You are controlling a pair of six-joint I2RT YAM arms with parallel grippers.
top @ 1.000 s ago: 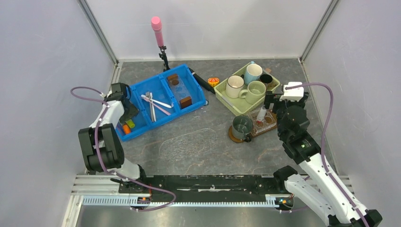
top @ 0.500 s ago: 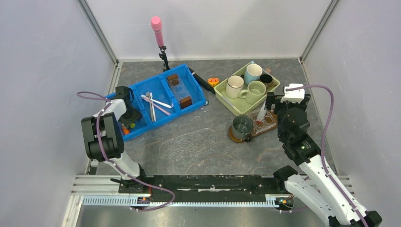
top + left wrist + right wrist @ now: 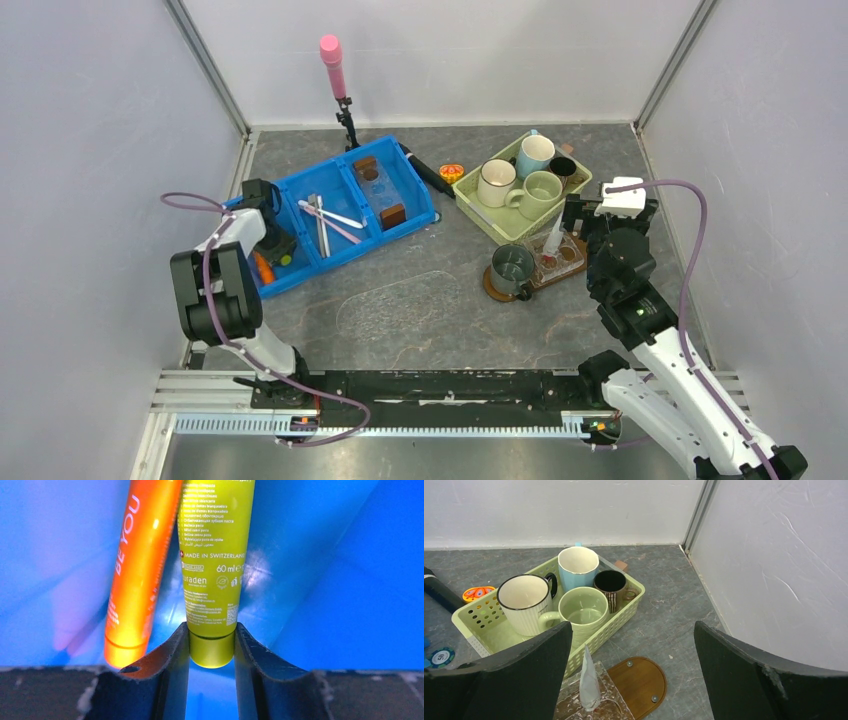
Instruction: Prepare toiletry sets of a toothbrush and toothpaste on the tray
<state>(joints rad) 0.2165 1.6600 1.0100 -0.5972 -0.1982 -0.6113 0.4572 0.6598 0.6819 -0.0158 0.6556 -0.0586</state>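
My left gripper (image 3: 211,630) is low in the left compartment of the blue bin (image 3: 410,200), shut on the cap end of a green toothpaste tube (image 3: 215,555). An orange tube (image 3: 137,565) lies beside it. In the top view the left gripper (image 3: 272,250) hides most of both. Pink and white toothbrushes (image 3: 325,218) lie in the middle compartment. My right gripper (image 3: 631,630) is open and empty above the brown tray (image 3: 639,682). The tray (image 3: 575,264) carries a dark green mug (image 3: 511,268) and a clear plastic holder with a white tube (image 3: 588,680).
A pale green basket (image 3: 619,617) behind the tray holds a white mug (image 3: 526,602), a blue mug (image 3: 578,565), a green mug (image 3: 583,609) and a dark mug (image 3: 611,584). A pink-topped stand (image 3: 331,60) is at the back. The right wall is close.
My left gripper has dropped into the bin's left compartment onto the tubes. My right gripper has not moved.
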